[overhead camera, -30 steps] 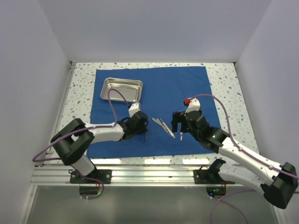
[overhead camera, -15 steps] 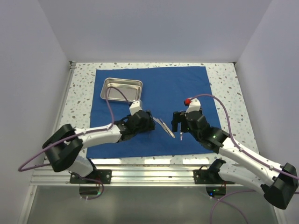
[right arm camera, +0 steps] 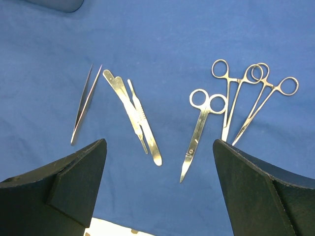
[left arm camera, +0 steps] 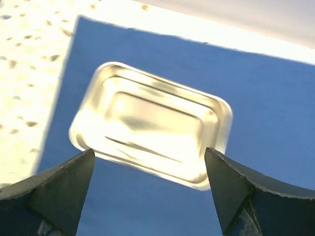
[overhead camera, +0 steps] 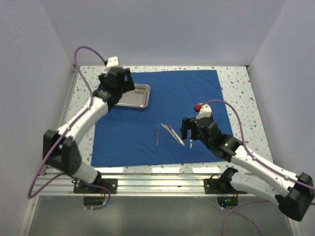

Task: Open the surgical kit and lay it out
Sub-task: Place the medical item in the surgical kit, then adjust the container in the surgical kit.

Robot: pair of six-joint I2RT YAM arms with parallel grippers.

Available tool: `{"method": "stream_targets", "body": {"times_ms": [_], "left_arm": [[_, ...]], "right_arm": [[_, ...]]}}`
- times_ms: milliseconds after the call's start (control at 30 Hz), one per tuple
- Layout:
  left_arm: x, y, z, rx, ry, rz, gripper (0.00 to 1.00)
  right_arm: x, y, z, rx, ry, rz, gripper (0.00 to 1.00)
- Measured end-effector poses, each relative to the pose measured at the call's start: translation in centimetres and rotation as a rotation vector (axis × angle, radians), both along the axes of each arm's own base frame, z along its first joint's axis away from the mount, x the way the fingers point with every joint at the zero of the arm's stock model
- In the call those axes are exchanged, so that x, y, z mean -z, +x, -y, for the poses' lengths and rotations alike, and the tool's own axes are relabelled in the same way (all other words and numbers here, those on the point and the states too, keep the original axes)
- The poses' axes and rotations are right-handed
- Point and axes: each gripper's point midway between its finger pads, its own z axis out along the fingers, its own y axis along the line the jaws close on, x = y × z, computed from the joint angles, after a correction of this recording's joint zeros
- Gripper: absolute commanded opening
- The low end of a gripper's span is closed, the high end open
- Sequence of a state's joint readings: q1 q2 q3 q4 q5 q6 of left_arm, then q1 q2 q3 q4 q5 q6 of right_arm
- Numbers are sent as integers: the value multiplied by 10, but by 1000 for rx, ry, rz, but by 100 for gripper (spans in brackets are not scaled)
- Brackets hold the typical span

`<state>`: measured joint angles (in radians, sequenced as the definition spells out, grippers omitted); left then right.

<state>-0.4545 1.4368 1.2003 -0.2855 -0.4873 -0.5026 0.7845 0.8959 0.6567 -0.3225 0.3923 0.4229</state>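
Top view: the left gripper covers the left end of the steel tray at the far-left corner of the drape. The right gripper hides the ring-handled instruments toward the drape's near edge; you see only one blade tip. The slim pieces at the drape's near middle are too small for you to identify.

Left wrist view: glare blurs the tray interior. The bottom edge cuts off both fingers.

Right wrist view: only a tray corner shows, at the top edge. The picture edges cut off the drape.
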Motion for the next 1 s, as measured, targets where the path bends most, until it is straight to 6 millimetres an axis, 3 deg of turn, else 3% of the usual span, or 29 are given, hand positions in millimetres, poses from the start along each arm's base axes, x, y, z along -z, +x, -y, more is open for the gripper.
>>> {"method": "stream_targets", "body": {"times_ms": [100,167,233,300,400,500,633,700,800,900,1000], "left_arm": [[18,69,-44,-58,66,-96,93],[44,104,-65,-74,97,-170,93],[76,119,-77,-62,129,-261,95],[105,124,-76,-14,152,-354,96],[138,121,-63,78,176,-479,95],[153,109,-54,140,181,-552,95],[159,83,-50,193,176,-601,93],[156,69,-50,208,179,-618,85],[148,59,-43,243,181,-615,82],[148,49,-19,312,196,-617,77],[167,38,6,383,216,-663,72]], "right_arm": [[1,0,0,-2,0,-3,93],[2,0,0,-2,-2,-5,93],[3,0,0,-2,-6,-9,93],[5,0,0,-2,-11,-14,93],[5,-1,0,-1,-13,-15,93],[5,-1,0,-1,-13,-16,94],[10,0,-1,-2,-24,-27,94],[14,0,-1,-2,-35,-39,93],[20,0,-3,-8,-46,-55,93],[24,0,-4,-13,-53,-69,93],[27,0,-5,-13,-60,-77,93]]}}
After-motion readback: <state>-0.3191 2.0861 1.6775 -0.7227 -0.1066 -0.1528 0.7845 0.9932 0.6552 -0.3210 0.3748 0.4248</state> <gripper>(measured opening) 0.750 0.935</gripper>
